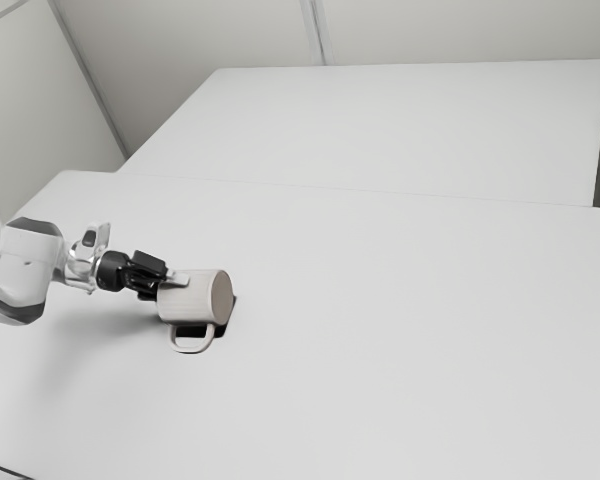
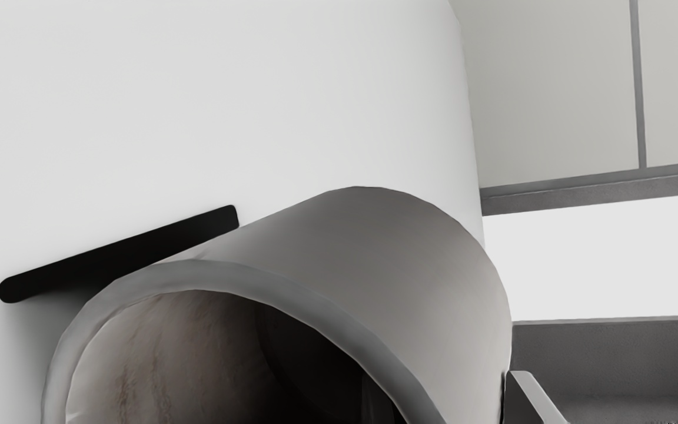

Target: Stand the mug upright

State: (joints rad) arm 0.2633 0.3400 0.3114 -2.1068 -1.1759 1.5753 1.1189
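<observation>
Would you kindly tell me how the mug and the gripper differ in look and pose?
The mug is pale, while the gripper is mostly black. The mug is round and hollow; the gripper is angular. The mug lies on its side on the table, whereas the gripper is carried by the arm. Both are in the exterior view's left half.

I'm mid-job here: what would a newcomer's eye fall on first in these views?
The cream, cylindrical mug lying on its side on the smooth white table, its loop handle toward the exterior view's bottom edge. Next, the black two-finger gripper at the mug's open end, on the exterior view's left. Then the long, black, round-cornered shape beside the mug.
</observation>
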